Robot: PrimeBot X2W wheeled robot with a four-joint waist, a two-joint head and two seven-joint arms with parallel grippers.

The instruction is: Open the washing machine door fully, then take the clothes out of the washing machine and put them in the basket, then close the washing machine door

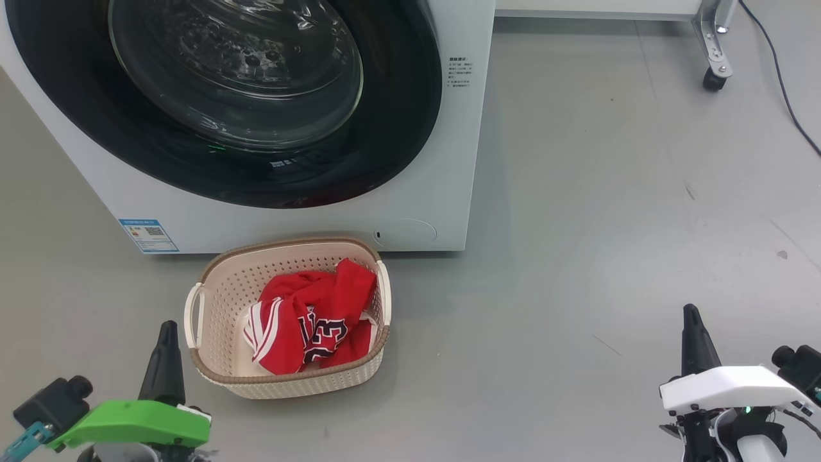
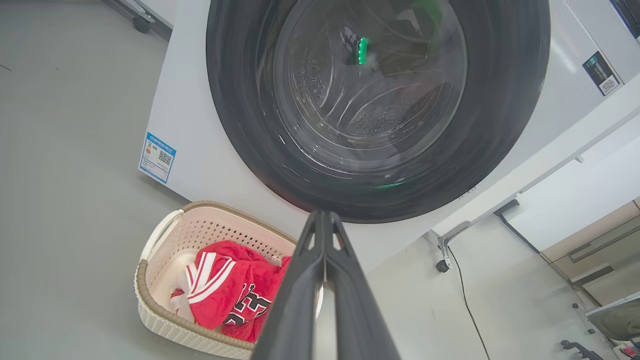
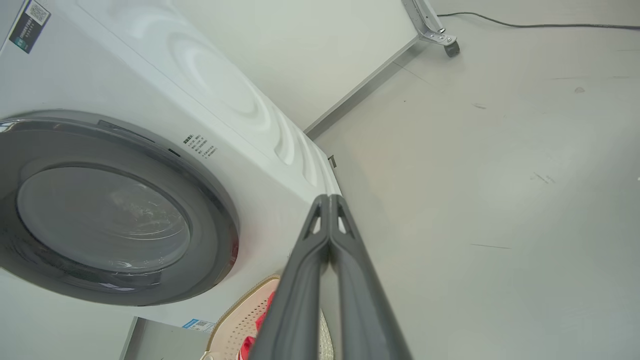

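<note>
**Jersey in the basket, door shut, both tools idle**

The red jersey (image 1: 314, 321) lies bunched in the basket (image 1: 218, 289). The basket stands on the floor (image 1: 609, 224) just ahead of the left tool (image 1: 167, 333) and a little to its right, well to the left of the right tool (image 1: 691, 316). One fold rides up against the basket rim on the side away from the left tool. Beyond the basket, ahead of both tools, the washing machine (image 1: 449, 212) stands with its door (image 1: 397, 128) lying flush against the front. No red shows through the glass. Each tool has its two fingers pressed together, pinching nothing, and touches nothing.

The task looks done, or nearly so. Two risks remain. The door may sit flush without being latched, which the pictures cannot settle. A forward or rightward swing of the left tool would strike the basket, tipping it or dragging the raised fold over the rim.
</note>
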